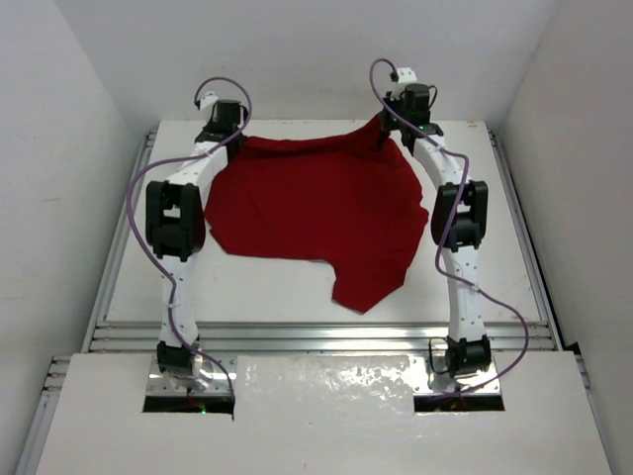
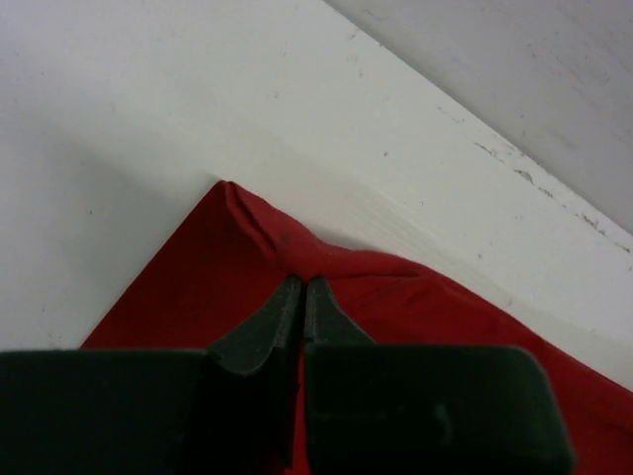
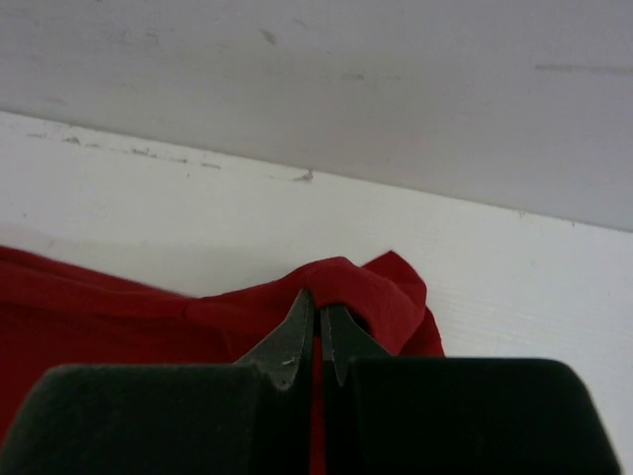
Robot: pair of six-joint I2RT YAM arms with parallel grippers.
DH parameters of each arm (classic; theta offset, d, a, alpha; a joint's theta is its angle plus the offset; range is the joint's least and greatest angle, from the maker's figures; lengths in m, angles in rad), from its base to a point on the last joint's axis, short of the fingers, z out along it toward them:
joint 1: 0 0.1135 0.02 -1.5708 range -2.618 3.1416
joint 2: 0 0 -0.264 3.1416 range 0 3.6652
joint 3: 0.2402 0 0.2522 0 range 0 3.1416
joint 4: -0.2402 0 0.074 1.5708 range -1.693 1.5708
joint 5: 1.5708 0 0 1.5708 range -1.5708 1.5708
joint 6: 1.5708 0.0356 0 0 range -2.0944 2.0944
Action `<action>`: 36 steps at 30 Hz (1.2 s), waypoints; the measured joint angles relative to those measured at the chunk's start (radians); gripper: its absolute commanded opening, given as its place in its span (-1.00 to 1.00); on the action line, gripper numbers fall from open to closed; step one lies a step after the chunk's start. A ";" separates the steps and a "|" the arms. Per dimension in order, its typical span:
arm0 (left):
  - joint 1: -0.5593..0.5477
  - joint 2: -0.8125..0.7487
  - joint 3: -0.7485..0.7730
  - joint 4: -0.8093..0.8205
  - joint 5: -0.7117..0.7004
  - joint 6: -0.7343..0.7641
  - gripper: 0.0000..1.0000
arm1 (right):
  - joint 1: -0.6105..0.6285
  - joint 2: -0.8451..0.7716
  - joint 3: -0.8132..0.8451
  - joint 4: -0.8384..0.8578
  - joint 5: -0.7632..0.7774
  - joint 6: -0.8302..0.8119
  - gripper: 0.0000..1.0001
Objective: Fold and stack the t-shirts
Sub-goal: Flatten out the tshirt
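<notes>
The dark red t-shirt (image 1: 312, 213) lies spread over the far half of the white table, with one flap hanging toward the near side. My left gripper (image 1: 229, 139) is shut on the shirt's far left corner (image 2: 247, 223). My right gripper (image 1: 384, 134) is shut on the far right corner, where the fabric bunches (image 3: 371, 287) over the fingertips and is lifted slightly. In both wrist views the jaws stand closed with red cloth between them (image 2: 302, 287) (image 3: 318, 307).
The back wall (image 3: 316, 89) rises just past both grippers. Side walls flank the table. Metal rails (image 1: 316, 336) run along the near table edge, with the arm bases (image 1: 183, 361) (image 1: 460, 356) on their near side.
</notes>
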 measured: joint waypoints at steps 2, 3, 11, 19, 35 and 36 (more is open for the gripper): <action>0.008 0.001 -0.006 -0.005 -0.005 -0.006 -1.00 | 0.000 0.027 0.032 0.021 -0.001 0.000 -1.00; 0.011 0.001 -0.005 -0.006 -0.006 -0.011 -1.00 | 0.000 0.032 0.037 0.027 0.000 0.000 -1.00; 0.042 -0.047 0.022 -0.075 0.006 -0.038 -1.00 | -0.002 -0.065 -0.047 -0.067 -0.008 0.039 -0.93; 0.044 -0.193 0.001 -0.181 -0.037 -0.138 -1.00 | -0.008 -0.282 -0.243 -0.081 -0.132 0.106 -1.00; 0.044 -0.621 -0.700 -0.190 -0.062 -0.328 -1.00 | 0.226 -0.958 -1.341 -0.043 -0.126 0.307 0.19; 0.044 -0.621 -0.703 -0.190 -0.063 -0.335 -1.00 | 0.186 -0.974 -1.368 -0.046 -0.118 0.318 0.18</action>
